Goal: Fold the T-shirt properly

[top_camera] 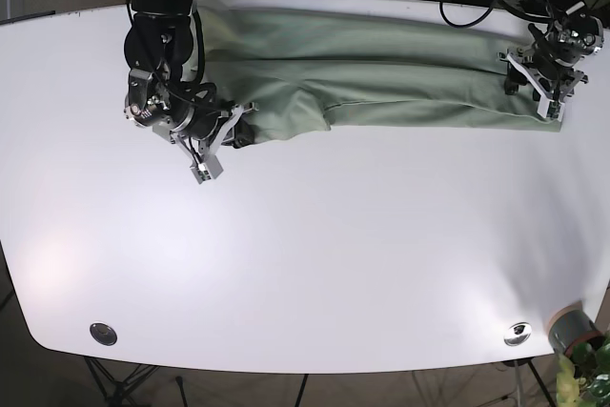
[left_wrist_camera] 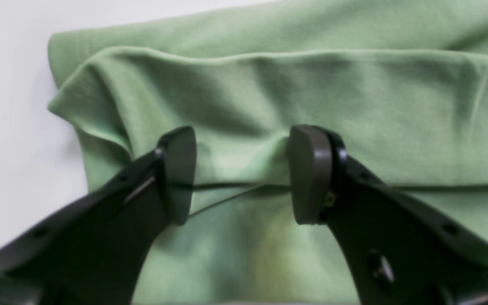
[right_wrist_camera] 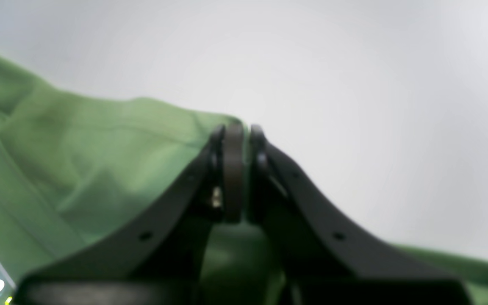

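A green T-shirt (top_camera: 381,73) lies in a long folded band across the far side of a white desk (top_camera: 315,254). The right end effector (right_wrist_camera: 241,173) is clamped on its corner; the left end effector (left_wrist_camera: 242,173) is spread apart over its other end.

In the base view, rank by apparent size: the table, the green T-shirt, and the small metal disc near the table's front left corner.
1. Table, filling most of the view.
2. Green T-shirt, a long band at the far edge.
3. Metal disc, smallest by far.
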Action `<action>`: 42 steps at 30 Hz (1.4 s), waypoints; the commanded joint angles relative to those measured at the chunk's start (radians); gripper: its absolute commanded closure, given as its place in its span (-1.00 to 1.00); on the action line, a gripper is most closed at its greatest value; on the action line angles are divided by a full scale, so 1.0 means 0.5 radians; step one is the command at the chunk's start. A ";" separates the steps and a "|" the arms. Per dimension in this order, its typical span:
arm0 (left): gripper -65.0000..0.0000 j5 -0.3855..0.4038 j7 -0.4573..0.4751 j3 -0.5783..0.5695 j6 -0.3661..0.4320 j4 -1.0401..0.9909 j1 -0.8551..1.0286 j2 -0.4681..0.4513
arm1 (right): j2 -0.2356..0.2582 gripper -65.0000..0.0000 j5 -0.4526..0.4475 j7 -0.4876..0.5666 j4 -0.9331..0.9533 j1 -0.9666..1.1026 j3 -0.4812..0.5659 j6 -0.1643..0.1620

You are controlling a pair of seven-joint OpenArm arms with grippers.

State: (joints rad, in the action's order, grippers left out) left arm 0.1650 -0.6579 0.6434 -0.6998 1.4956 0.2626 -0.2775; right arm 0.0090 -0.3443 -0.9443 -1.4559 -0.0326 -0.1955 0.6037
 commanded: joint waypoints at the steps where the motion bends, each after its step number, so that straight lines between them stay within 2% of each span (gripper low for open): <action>1: 0.02 -0.025 -0.012 0.007 0.003 0.012 -0.005 -0.030 | 0.008 0.94 -0.037 0.040 -0.217 0.018 -0.009 0.012; 8: 0.02 -0.028 -0.012 -0.002 0.003 0.009 -0.005 -0.030 | 0.008 0.95 -0.037 -0.117 -0.775 0.199 -0.013 0.012; 13: 0.02 -0.028 -0.012 -0.002 0.003 0.009 -0.008 -0.033 | 0.005 0.95 -0.037 -0.123 -1.079 0.414 -0.016 0.009; 16: 0.02 -0.028 -0.012 -0.002 0.003 0.009 -0.008 -0.033 | 0.002 0.95 -0.037 -0.123 -1.125 0.521 -0.071 0.009; 21: 0.02 -0.028 -0.012 -0.006 0.003 -0.001 -0.008 -0.042 | -0.090 0.95 -0.105 -0.120 -1.125 0.665 -0.316 0.028; 25: 0.02 -0.028 -0.012 -0.002 0.003 -0.099 -0.054 -0.045 | -0.084 0.95 -0.267 -0.123 -1.125 0.788 -0.424 0.019; 27: 0.02 -0.028 -0.012 0.007 0.003 -0.163 -0.094 -0.048 | -0.047 0.95 -0.310 -0.123 -1.125 0.843 -0.457 0.016; 34: 0.02 -0.025 -0.012 0.007 0.003 -0.222 -0.119 -0.100 | -0.026 0.92 -0.313 -0.111 -1.110 0.935 -0.513 0.016; 37: 0.02 -0.025 -0.012 0.004 0.003 -0.212 -0.122 -0.100 | -0.023 0.74 -0.313 -0.120 -1.125 0.938 -0.537 0.012; 42: 0.02 -0.022 -0.012 -0.002 0.003 -0.212 -0.122 -0.100 | -0.023 -0.12 -0.335 -0.120 -1.174 0.963 -0.525 0.028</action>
State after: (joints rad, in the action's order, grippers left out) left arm 0.1986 -0.6277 0.6411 -0.7082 1.3830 0.1989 -0.3103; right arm -0.0074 -0.4904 -1.0245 -2.0064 0.4454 -0.4606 0.6067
